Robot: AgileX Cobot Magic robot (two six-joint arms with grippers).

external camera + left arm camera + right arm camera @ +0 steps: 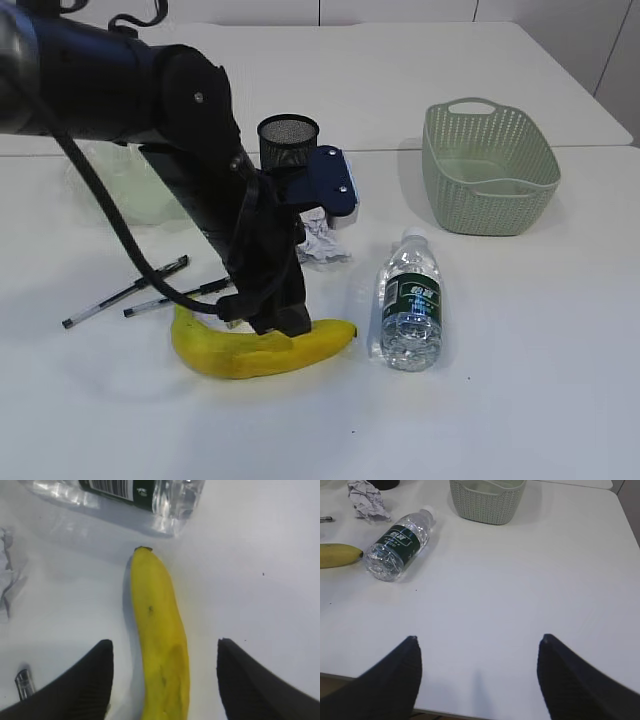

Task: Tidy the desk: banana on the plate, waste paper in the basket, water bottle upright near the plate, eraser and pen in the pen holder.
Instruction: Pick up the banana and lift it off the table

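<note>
On the plain white surface (520, 330), the long curved yellow banana (250, 355) lies flat between the spread fingers of my left end effector (165, 680), which straddles it without clamping. Just beside its tip lies the clear plastic water bottle (410, 300) with a dark green label. My right end effector (477, 675) hangs open over bare surface.
</note>
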